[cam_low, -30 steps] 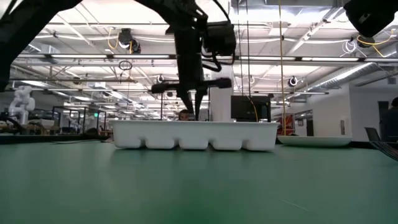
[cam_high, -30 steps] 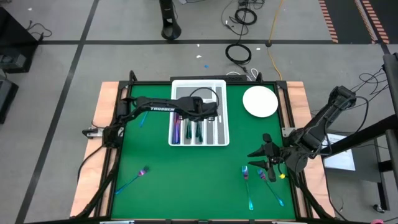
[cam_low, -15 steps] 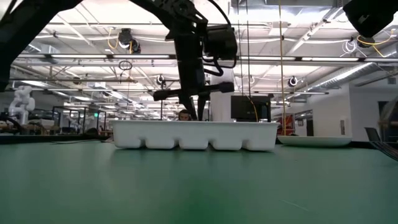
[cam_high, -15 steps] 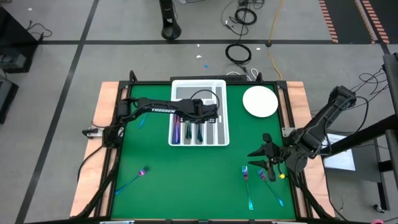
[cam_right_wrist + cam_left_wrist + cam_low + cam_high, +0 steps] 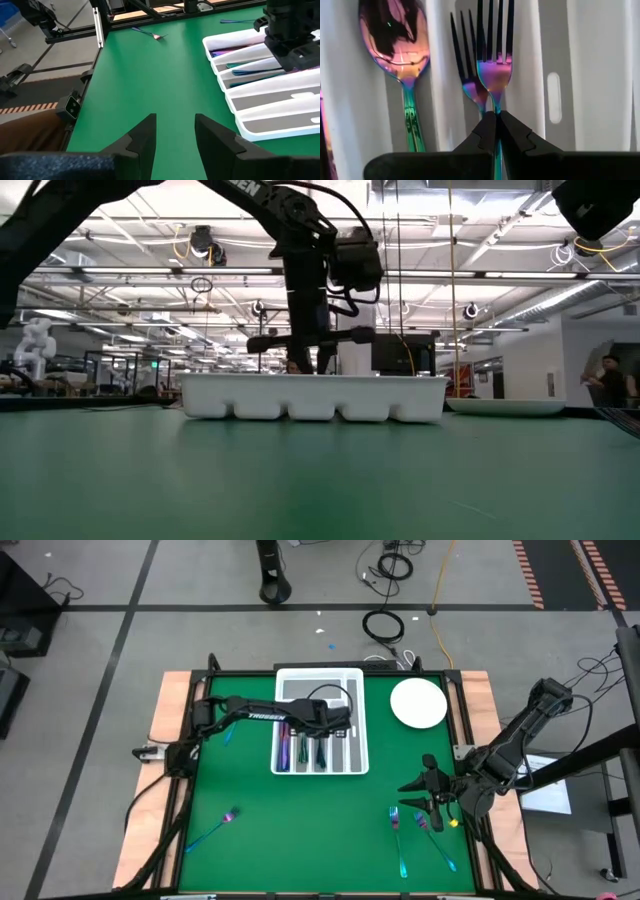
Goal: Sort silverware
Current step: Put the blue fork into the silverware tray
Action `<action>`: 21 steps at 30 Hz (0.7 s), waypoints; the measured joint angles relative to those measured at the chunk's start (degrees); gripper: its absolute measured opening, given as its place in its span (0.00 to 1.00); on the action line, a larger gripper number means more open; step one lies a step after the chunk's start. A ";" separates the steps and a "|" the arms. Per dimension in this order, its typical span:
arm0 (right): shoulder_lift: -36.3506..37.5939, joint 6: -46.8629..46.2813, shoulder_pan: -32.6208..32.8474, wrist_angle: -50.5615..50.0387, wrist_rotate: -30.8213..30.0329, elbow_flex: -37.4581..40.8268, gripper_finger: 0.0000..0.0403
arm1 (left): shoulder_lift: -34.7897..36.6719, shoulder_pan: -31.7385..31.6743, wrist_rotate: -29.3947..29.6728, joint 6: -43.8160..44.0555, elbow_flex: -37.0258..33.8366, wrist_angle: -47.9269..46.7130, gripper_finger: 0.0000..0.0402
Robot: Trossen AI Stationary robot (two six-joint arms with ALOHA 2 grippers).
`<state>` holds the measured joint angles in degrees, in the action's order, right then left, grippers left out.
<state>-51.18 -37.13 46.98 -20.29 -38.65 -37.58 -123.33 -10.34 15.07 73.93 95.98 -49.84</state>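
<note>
1. Left gripper (image 5: 496, 131): clenched on a fork (image 5: 495, 70), held over the tray (image 5: 357, 762) slot holding another fork, matching kinds.
2. Right gripper (image 5: 172, 131): parted, empty, idle at table's 4 o'clock.
3. Loose silverware (image 5: 398, 825): at 5, 7 and 10 o'clock.

The table (image 5: 290, 830) is green, the tray (image 5: 355, 755) and plate (image 5: 418, 703) white, the forks (image 5: 495, 70) and spoon (image 5: 402, 40) iridescent pink, purple and teal.
</note>
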 joint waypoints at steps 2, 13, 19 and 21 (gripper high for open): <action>0.00 0.10 0.00 0.02 0.00 0.00 0.31 | 0.00 0.09 0.02 -1.25 0.00 -0.08 0.03; 0.00 0.10 0.00 0.02 0.00 0.00 0.31 | 0.00 0.12 0.22 -1.29 0.00 -0.67 0.03; 0.00 0.10 0.00 0.02 0.00 0.00 0.31 | -0.02 0.09 0.22 -1.25 0.00 -0.66 0.12; 0.00 0.10 0.00 0.02 0.00 0.00 0.31 | -0.02 0.10 0.22 -1.29 0.00 -0.68 0.17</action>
<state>-51.18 -37.04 46.98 -20.27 -38.65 -37.58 -123.35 -10.24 15.29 72.64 95.98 -50.52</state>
